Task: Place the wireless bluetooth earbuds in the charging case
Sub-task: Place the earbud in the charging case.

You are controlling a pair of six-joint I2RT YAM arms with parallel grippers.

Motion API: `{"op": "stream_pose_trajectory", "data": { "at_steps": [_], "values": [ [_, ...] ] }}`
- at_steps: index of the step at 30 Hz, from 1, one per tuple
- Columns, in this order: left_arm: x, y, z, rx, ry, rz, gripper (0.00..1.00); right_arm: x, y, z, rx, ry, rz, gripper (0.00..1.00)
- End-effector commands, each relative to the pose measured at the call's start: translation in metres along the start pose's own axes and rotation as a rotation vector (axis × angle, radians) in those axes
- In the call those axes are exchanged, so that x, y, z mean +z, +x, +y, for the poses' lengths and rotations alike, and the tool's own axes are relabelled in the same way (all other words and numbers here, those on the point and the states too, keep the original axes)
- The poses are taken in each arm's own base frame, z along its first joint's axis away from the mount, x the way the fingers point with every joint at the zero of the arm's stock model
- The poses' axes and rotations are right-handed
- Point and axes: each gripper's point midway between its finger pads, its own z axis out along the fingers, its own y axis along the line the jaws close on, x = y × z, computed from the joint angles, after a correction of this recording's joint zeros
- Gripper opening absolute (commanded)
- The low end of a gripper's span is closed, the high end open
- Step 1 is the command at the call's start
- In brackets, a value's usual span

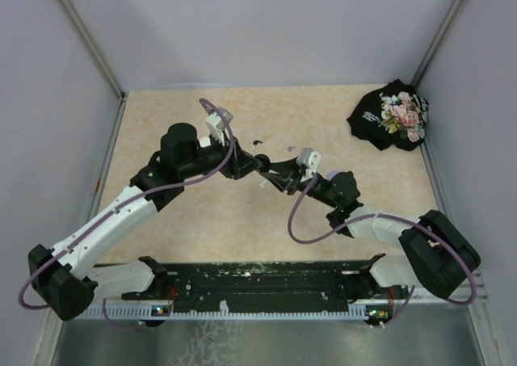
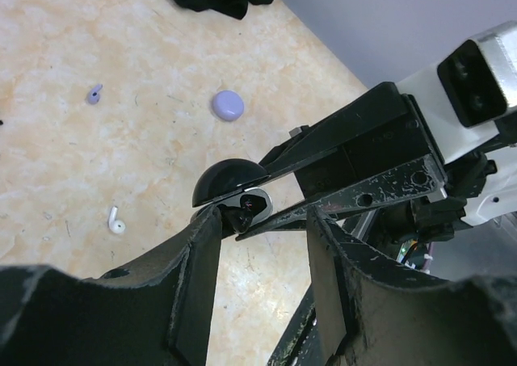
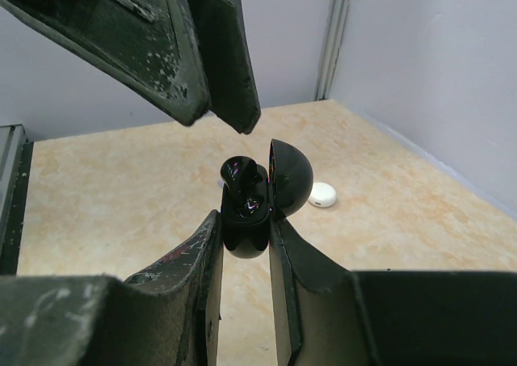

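Right tool [image 3: 244, 220] clamps black charging case [image 3: 246, 241]; left tool [image 2: 261, 212] apart; lavender disc [image 2: 228, 105], white earbud [image 2: 115, 220] beyond.

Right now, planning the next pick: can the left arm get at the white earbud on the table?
Probably yes. The left gripper is open with nothing in it, and the white earbud lies bare on the table beside it, apart from the right gripper holding the black case.

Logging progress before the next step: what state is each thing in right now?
Black charging case: lid open, clamped in right gripper jaws.
Black earbud: in that case, sticking up.
Left gripper: open, empty.
Lavender case: closed, on table.
White case: closed, on table.
Purple earbud: loose on table.
White earbud: loose on table.
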Motion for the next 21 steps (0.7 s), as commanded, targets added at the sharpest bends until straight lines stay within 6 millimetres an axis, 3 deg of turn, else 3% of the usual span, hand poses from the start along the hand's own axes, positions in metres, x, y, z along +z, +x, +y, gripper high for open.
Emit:
{"op": "stream_pose_trajectory", "data": {
  "at_steps": [1,10,21],
  "values": [
    [0.004,0.002,-0.003,-0.016,0.007,0.024,0.52,0.006,-0.031,0.001,-0.058,-0.006,-0.081,0.0],
    [0.011,0.011,0.0,-0.024,0.006,0.063,0.5,0.006,-0.031,0.003,-0.062,-0.012,-0.079,0.0],
    [0.014,0.011,-0.01,0.007,0.062,0.077,0.46,0.006,-0.027,0.005,-0.056,-0.029,-0.063,0.0]
  ]
}}
